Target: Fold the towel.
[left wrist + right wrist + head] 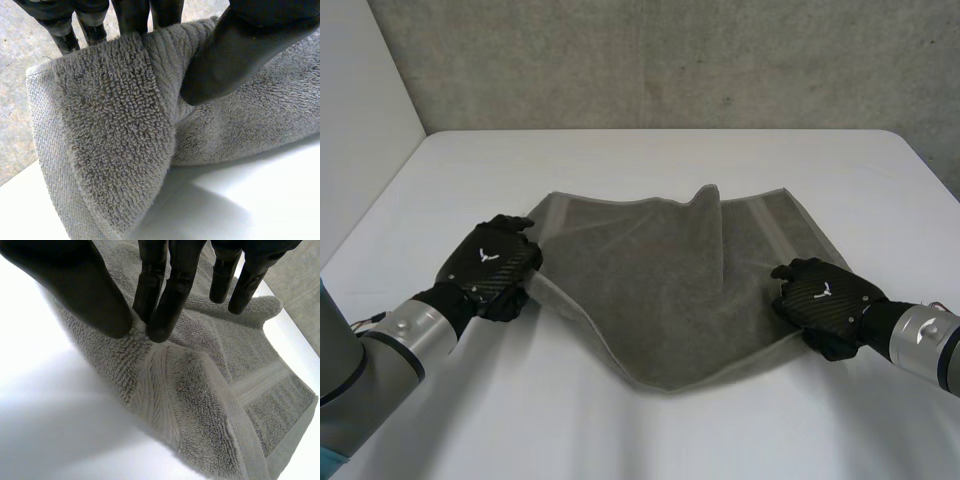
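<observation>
At centre frame in the head view, on the white table, lies the grey terry-cloth towel, rumpled, w/ a raised crease near its far edge; black left hand pinches the towel's left edge btwn thumb & fingers; black right hand pinches the right edge likewise; progress approx. nil, I'd judge: no finished fold visible, whole fold left; long axis runs left-right across frame, near edge sagging to a point at lower centre.
</observation>
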